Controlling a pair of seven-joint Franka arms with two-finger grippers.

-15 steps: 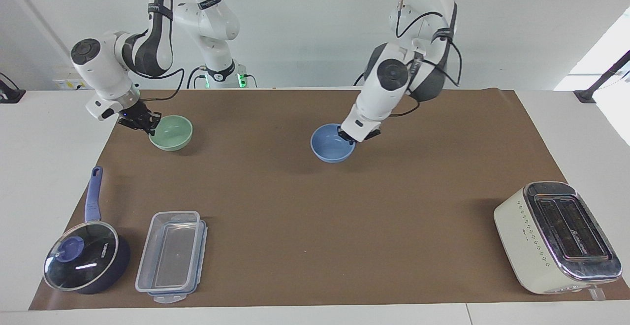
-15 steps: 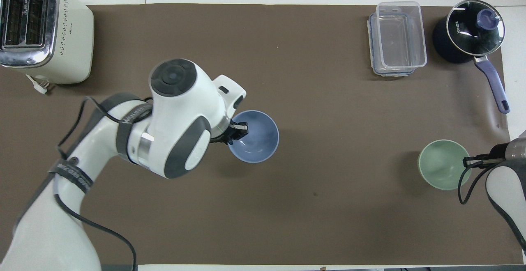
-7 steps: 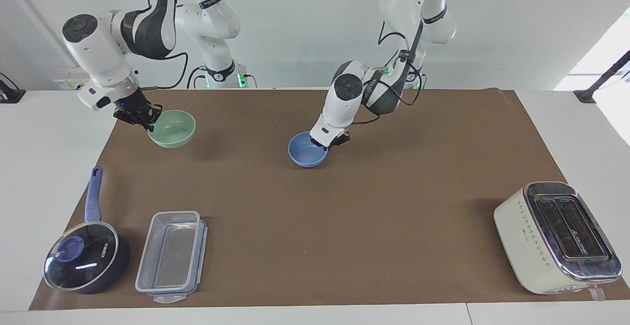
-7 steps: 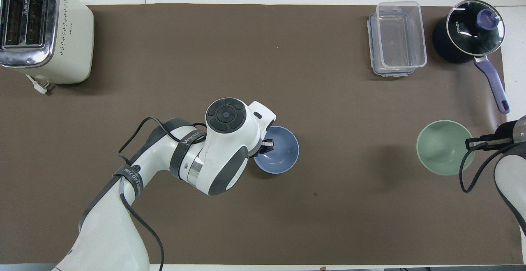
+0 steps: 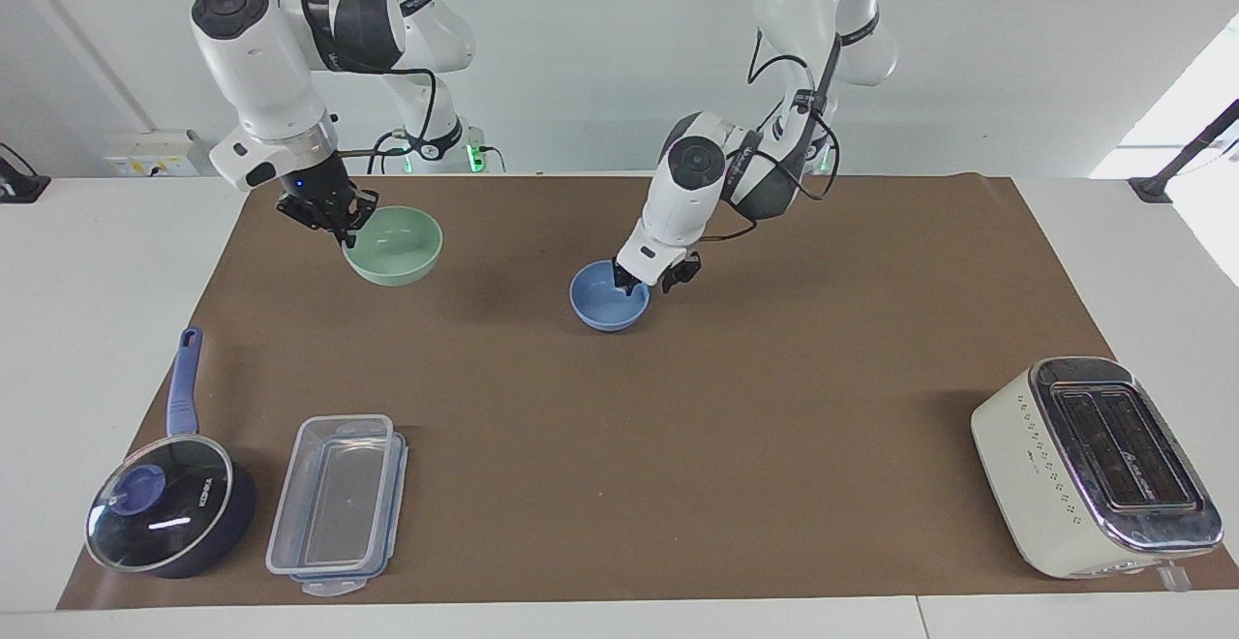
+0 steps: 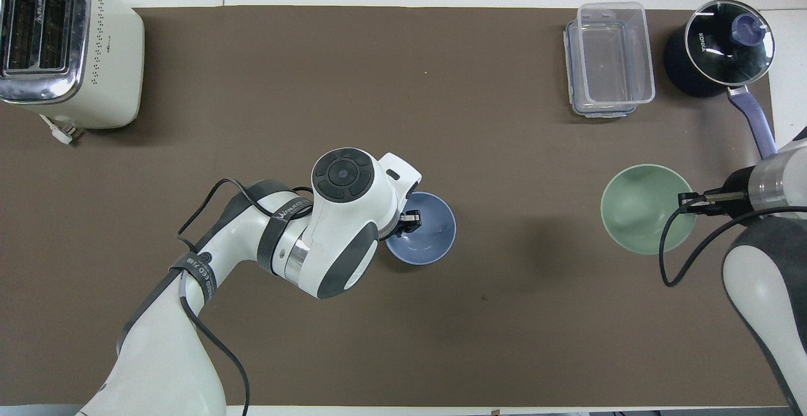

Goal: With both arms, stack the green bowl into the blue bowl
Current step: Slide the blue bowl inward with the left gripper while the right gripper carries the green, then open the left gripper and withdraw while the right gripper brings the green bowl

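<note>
Brown mat [image 5: 619, 407] on white surface [image 5: 97, 329]. Near it, right hand [image 5: 329, 218] grips green bowl [image 5: 397, 247]; left hand [image 5: 653, 276] released at blue bowl [image 5: 605, 302]. Pan lid [image 5: 160, 503] reads KONKA.

A white table [image 5: 97, 329] is carrying a brown paper mat [image 5: 629, 445]. Sitting on the mat are a light blue bowl [image 5: 608, 303], a cream toaster [image 5: 1094, 470], a clear plastic container [image 5: 337, 503] and a dark blue lidded saucepan [image 5: 169, 513].

2 glossy white arms are showing dark grey joint shells and round black end caps. Black cables are looping along them, black printed bands are wrapping the links, and small black grippers are finishing each wrist.
</note>
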